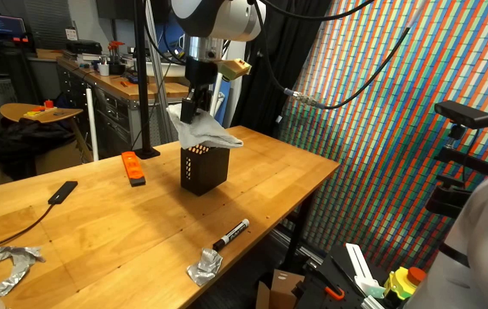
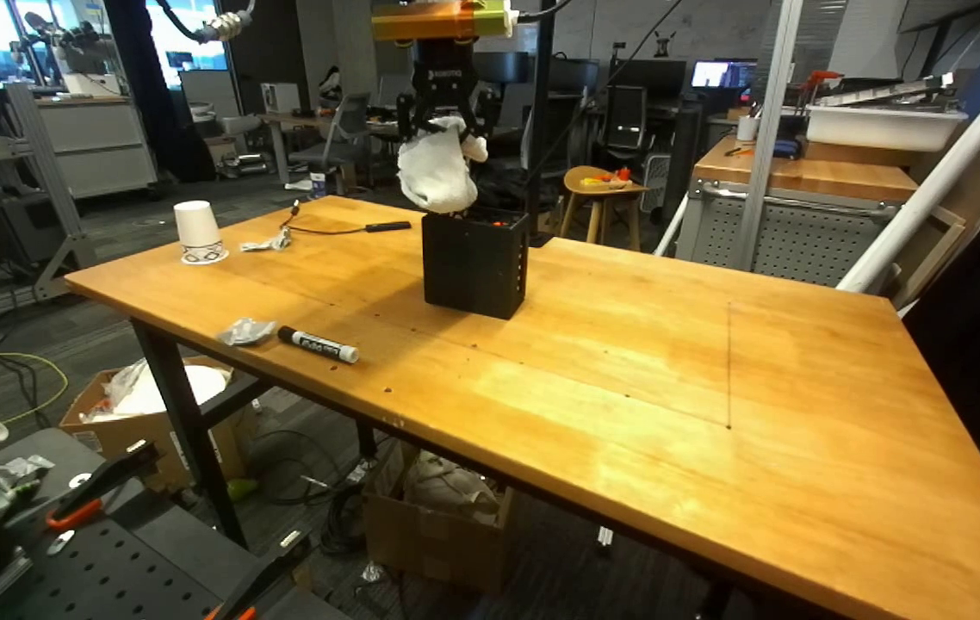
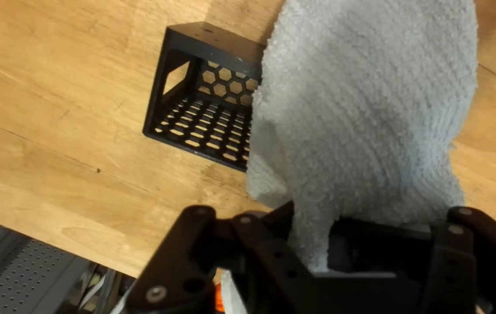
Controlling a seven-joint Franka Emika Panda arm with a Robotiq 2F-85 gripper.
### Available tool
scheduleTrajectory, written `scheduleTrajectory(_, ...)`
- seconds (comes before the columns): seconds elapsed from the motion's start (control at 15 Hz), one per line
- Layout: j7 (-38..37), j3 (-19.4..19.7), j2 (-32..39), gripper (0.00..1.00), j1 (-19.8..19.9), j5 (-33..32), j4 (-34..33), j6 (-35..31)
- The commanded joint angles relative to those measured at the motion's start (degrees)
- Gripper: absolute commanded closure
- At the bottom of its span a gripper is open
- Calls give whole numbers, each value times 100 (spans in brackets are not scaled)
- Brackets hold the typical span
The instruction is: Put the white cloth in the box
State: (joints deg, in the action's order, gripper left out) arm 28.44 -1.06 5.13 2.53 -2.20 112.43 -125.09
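The white cloth (image 1: 203,132) hangs bunched from my gripper (image 1: 194,109), which is shut on it. The black box (image 1: 204,171) stands upright on the wooden table, with hexagonal holes in some sides. In an exterior view the cloth (image 2: 437,176) is above the box (image 2: 473,267) and off toward one side of its open top. In the wrist view the cloth (image 3: 370,109) hides part of the box (image 3: 213,41). The visible part of the box's inside there holds nothing. The fingertips are mostly covered by cloth.
An orange level (image 1: 132,168) and a black pole base (image 1: 146,152) are near the box. A marker (image 2: 318,344) and crumpled foil (image 2: 246,331) lie near the table edge. A black hub with cable (image 1: 63,192) and a paper cup (image 2: 197,231) are farther along.
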Motion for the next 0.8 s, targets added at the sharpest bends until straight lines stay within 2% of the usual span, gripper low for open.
scheduleTrajectory(0.0, -5, 75, 348, 100, -27, -392, -340, -38)
scheduleTrajectory(0.33, -246, 122, 899, 100, -29, -1100, -513, -32)
scheduleTrajectory(0.53, -298, 162, 1205, 100, 27, -1151, -608, 70)
scheduleTrajectory(0.73, -224, 124, 1488, 100, 130, -849, -720, 227)
